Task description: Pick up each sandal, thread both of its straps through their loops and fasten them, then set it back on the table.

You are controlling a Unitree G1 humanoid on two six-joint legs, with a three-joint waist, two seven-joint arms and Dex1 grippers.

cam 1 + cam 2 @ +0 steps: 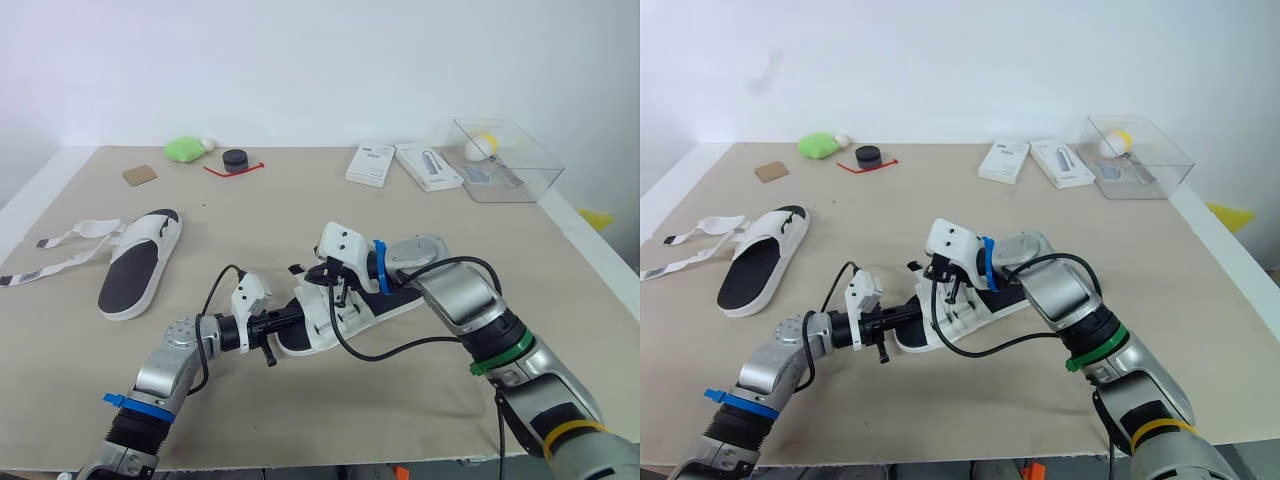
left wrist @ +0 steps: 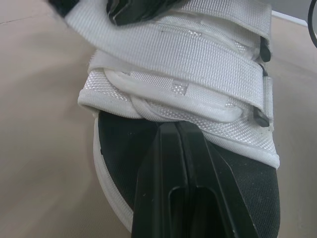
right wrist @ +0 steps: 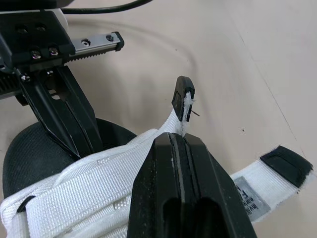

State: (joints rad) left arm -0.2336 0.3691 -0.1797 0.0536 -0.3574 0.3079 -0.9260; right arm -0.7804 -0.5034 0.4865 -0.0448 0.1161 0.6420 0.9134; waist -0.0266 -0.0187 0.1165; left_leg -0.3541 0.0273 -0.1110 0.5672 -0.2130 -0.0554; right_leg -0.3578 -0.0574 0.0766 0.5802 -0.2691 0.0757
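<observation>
A white sandal with a black footbed (image 1: 335, 318) lies in the middle of the table (image 1: 300, 210). My left gripper (image 1: 284, 323) comes in low from the left. Its fingers (image 2: 173, 163) are pressed together over the footbed, their tips at the edge of the white upper (image 2: 178, 94). From above, my right gripper (image 1: 336, 288) is shut on a white strap (image 3: 184, 106), whose black tip sticks up past the fingers (image 3: 173, 173). A second strap end (image 3: 277, 171) lies flat beside it. The other sandal (image 1: 140, 262) rests at the left, its loose straps (image 1: 70, 240) trailing off leftwards.
Along the back stand a clear box (image 1: 505, 160) holding a yellow ball, two white packets (image 1: 372, 163) (image 1: 428, 165), a black puck (image 1: 235, 160) with a red tie, a green lump (image 1: 183, 149) and a brown square (image 1: 140, 174). Black cables loop around both wrists.
</observation>
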